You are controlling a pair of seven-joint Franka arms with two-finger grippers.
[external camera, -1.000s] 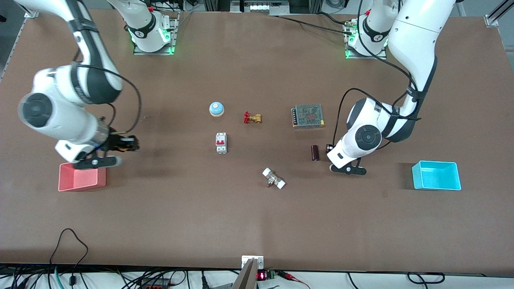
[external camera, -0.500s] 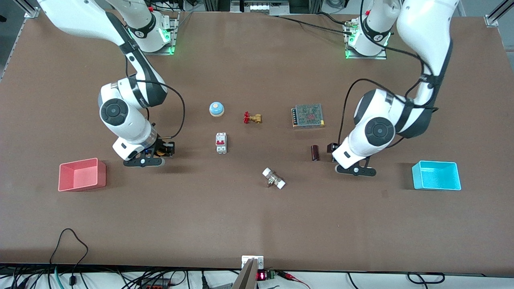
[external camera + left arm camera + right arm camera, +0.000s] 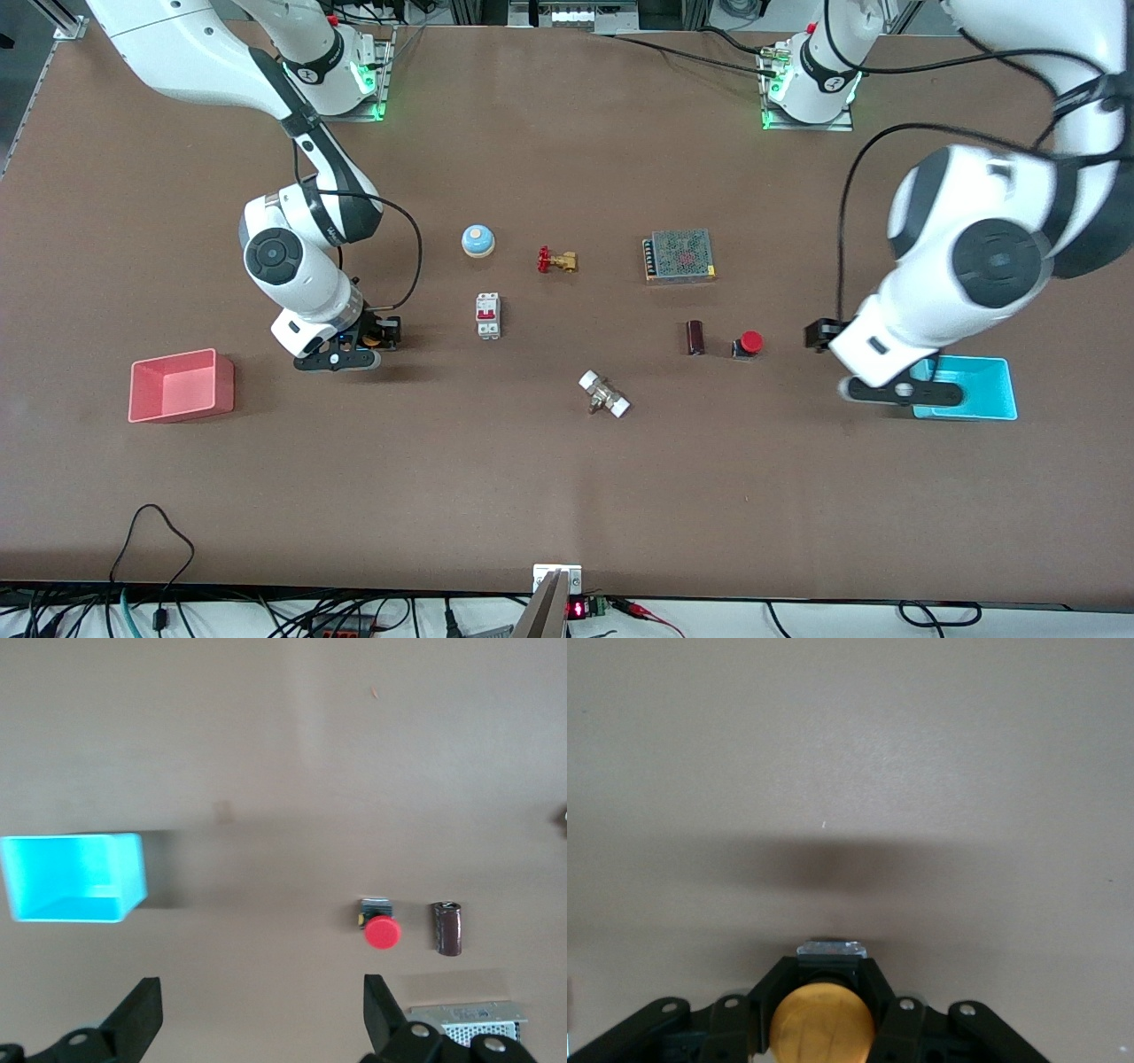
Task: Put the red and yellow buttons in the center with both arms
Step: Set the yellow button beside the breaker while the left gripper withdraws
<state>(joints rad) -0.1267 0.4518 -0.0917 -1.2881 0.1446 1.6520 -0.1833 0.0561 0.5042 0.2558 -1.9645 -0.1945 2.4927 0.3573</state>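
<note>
The red button (image 3: 750, 343) stands free on the brown tabletop (image 3: 567, 461) beside a dark cylinder (image 3: 695, 338); it also shows in the left wrist view (image 3: 382, 932). My left gripper (image 3: 822, 336) is open and empty, raised over the table between the red button and the blue bin; its jaws stand wide apart (image 3: 261, 1019). My right gripper (image 3: 381, 333) is shut on the yellow button (image 3: 372, 338), low over the table between the red bin and the white breaker. In the right wrist view the yellow button's cap (image 3: 822, 1028) sits between the right gripper's jaws (image 3: 824, 976).
A red bin (image 3: 182, 385) lies at the right arm's end, a blue bin (image 3: 974, 394) at the left arm's end. A blue dome (image 3: 478, 240), brass valve (image 3: 556, 260), white breaker (image 3: 488, 315), metal power supply (image 3: 680, 255) and white fitting (image 3: 604, 395) lie mid-table.
The left gripper let go of the red button, opened, rose and swung toward the blue bin. The right gripper carried the yellow button from over the red bin toward the breaker.
</note>
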